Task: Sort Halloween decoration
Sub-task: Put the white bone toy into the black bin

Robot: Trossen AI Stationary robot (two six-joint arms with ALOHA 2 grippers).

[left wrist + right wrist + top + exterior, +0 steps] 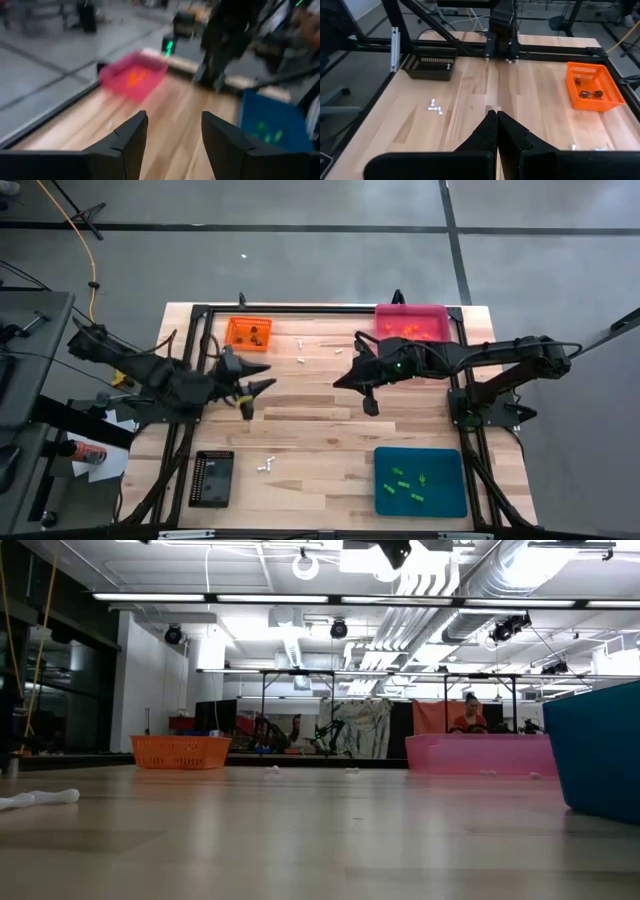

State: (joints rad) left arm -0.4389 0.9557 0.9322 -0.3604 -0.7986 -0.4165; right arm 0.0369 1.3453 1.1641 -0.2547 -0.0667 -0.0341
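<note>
Halloween decoration (266, 465) lies apart from left end effector (258, 392).

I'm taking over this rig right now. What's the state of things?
Left gripper: open, empty, above the table near the orange tray.
Right gripper: shut, empty, mid-table.
Done: dark brown trinkets in the orange tray, orange ones in the pink tray, green ones in the teal tray.
Left: white trinkets loose on the table, more near the black tray.
</note>
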